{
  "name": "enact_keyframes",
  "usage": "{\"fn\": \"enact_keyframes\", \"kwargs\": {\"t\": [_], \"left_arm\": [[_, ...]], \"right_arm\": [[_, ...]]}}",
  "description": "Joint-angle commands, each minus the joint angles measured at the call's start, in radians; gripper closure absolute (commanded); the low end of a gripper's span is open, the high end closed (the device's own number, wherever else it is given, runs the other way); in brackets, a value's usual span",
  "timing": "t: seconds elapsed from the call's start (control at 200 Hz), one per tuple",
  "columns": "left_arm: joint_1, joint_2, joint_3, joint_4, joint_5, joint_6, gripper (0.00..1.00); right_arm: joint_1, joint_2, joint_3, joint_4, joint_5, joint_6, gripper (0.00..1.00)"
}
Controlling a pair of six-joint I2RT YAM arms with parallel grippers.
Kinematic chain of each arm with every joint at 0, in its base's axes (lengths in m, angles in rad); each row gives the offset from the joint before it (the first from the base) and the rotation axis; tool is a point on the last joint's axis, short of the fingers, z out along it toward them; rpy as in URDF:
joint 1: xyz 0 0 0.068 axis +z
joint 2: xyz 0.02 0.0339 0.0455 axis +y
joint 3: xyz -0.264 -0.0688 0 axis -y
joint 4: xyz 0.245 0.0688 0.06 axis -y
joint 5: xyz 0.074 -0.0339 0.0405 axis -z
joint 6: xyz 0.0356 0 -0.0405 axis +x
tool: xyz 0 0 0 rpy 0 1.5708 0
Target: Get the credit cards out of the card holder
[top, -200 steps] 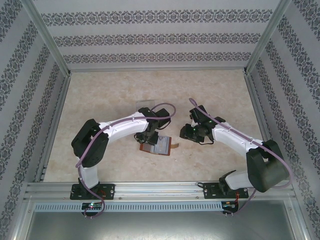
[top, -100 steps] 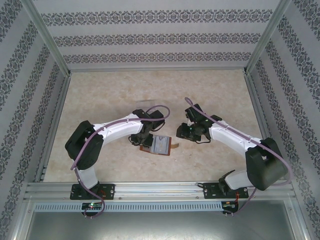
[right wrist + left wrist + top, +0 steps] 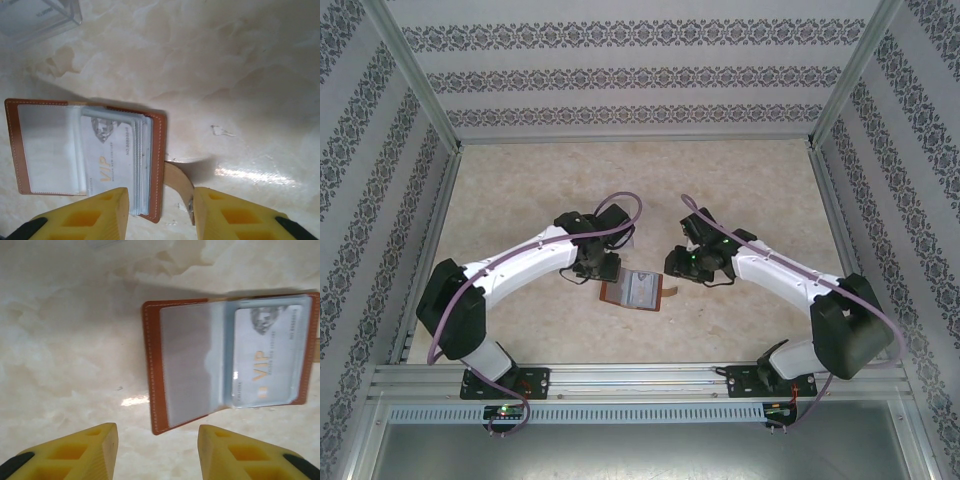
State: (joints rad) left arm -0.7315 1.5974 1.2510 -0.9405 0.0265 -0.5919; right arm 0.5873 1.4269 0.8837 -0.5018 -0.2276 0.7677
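The card holder point(image 3: 632, 290) lies open on the table, brown leather with clear sleeves inside point(image 3: 190, 360) point(image 3: 50, 150). A pale credit card marked VIP point(image 3: 270, 360) point(image 3: 107, 160) sits in a sleeve on its right half, on top of a stack of sleeves. My left gripper point(image 3: 602, 271) point(image 3: 157, 450) is open just left of the holder's left edge, with nothing between its fingers. My right gripper point(image 3: 678, 268) point(image 3: 160, 215) is open over the holder's right edge, with the strap tab point(image 3: 180, 185) in the gap between its fingers.
A clear plastic tray point(image 3: 35, 17) stands on the table beyond the holder. The marbled tabletop point(image 3: 520, 190) is ringed by metal rails and patterned walls.
My left arm has risen and shifted slightly to the left, and its jaws have widened a little. The right gripper has edged left toward the holder. The holder has stayed put.
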Motion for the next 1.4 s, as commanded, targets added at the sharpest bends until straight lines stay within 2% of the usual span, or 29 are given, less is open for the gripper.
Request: {"fn": "enact_keyframes", "kwargs": {"t": [0.0,0.19,0.445,0.635,0.754,1.399], "left_arm": [[0.006,0.001,0.025,0.076,0.097,0.022,0.58],[0.009,0.055,0.010,0.211,0.269,-0.009,0.64],[0.053,0.119,-0.042,0.327,0.372,-0.021,0.70],[0.097,0.125,-0.134,0.475,0.479,-0.072,0.72],[0.115,0.145,-0.162,0.502,0.507,-0.083,0.76],[0.145,0.216,-0.200,0.557,0.576,-0.096,0.81]], "right_arm": [[0.026,0.019,0.026,0.028,-0.027,0.045,0.61],[0.075,0.050,0.014,0.105,-0.087,0.106,0.63],[0.098,0.118,0.003,0.156,-0.093,0.136,0.65],[0.097,0.159,-0.002,0.182,-0.104,0.142,0.67],[0.095,0.176,0.000,0.185,-0.103,0.142,0.69],[0.096,0.214,0.014,0.199,-0.113,0.153,0.71]]}}
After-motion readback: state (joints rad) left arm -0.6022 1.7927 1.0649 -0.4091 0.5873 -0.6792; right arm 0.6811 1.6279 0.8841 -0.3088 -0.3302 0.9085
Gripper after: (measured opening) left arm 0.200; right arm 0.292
